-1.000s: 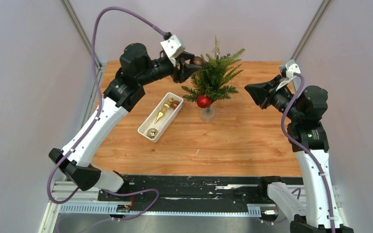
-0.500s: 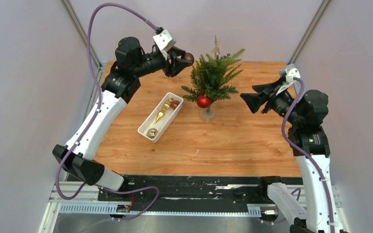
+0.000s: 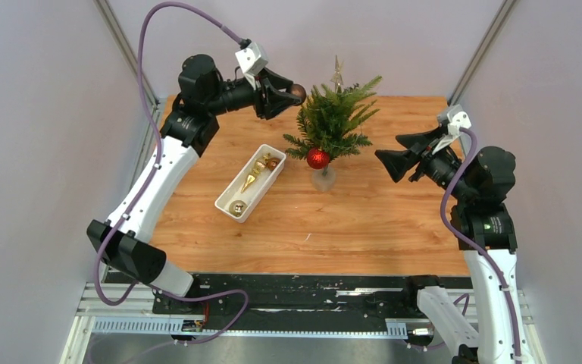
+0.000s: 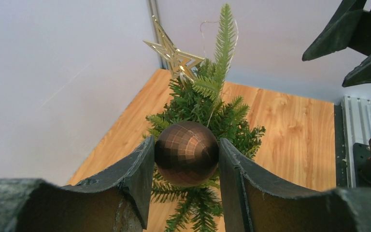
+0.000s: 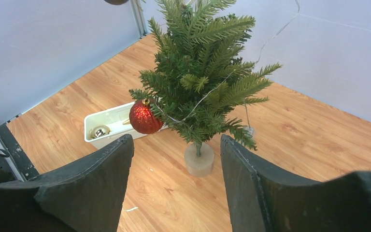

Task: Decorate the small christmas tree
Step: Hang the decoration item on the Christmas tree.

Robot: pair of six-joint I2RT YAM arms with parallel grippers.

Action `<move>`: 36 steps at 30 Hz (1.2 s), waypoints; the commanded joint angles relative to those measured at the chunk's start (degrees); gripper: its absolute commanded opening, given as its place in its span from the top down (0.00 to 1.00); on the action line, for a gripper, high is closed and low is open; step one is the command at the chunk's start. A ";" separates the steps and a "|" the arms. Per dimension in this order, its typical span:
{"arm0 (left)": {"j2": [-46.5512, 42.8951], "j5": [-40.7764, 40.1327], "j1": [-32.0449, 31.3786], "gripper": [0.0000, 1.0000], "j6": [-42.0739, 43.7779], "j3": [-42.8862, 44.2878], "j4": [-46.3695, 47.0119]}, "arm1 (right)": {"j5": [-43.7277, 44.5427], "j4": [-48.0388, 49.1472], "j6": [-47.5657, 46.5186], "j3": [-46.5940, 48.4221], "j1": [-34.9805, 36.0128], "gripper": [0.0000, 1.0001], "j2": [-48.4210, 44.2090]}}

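Now my left jaws are clamped on a brown faceted shiny ball (image 4: 186, 153), with one finger on each side of it. I hold it in the air above the far left part of the wooden worktop (image 3: 379, 220), just beside the upper branches of the small christmas tree (image 3: 333, 121), on the tree's left side. I cannot tell if the ball touches the needles.

The tree is a green artificial fir with bushy branches. It stands upright near the middle of the worktop, about midway between the left and right edges. Its thin trunk goes into a small clear round base (image 5: 199, 162). A gold wire star (image 4: 174, 55) sits at the top, tilted a little. A red glitter ball (image 5: 145, 117) hangs from a low branch on the near left side of the tree. A thin pale thread (image 5: 212, 92) runs across the branches.

A white oblong plastic tray (image 3: 227, 199) lies to the left of the tree, near it but apart. It is set diagonally, with one short end pointing to the near left corner. Inside it lie a gold cone ornament (image 3: 250, 182) and a gold ball ornament (image 3: 237, 206); there are more gold pieces at the far end, too small to name.

My right jaws are wide apart and hold nothing. They hang above the right part of the worktop, well apart from the tree and pointing at it.
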 commanded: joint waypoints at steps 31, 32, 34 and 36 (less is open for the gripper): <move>1.04 -0.18 1.14 1.00 4.06 1.34 -1.89 | -0.58 0.43 -0.47 -0.55 -0.17 0.32 -0.78; 0.86 0.27 1.11 1.00 4.00 1.30 -1.99 | -0.63 0.43 -0.44 -0.55 -0.16 0.32 -0.66; 0.48 0.42 1.09 1.00 3.80 1.22 -2.04 | -0.71 0.52 -0.44 -0.40 -0.22 0.32 -0.56; 0.28 0.28 1.24 1.00 3.77 1.16 -2.01 | -0.98 0.64 -0.41 -0.25 -0.13 0.32 -0.39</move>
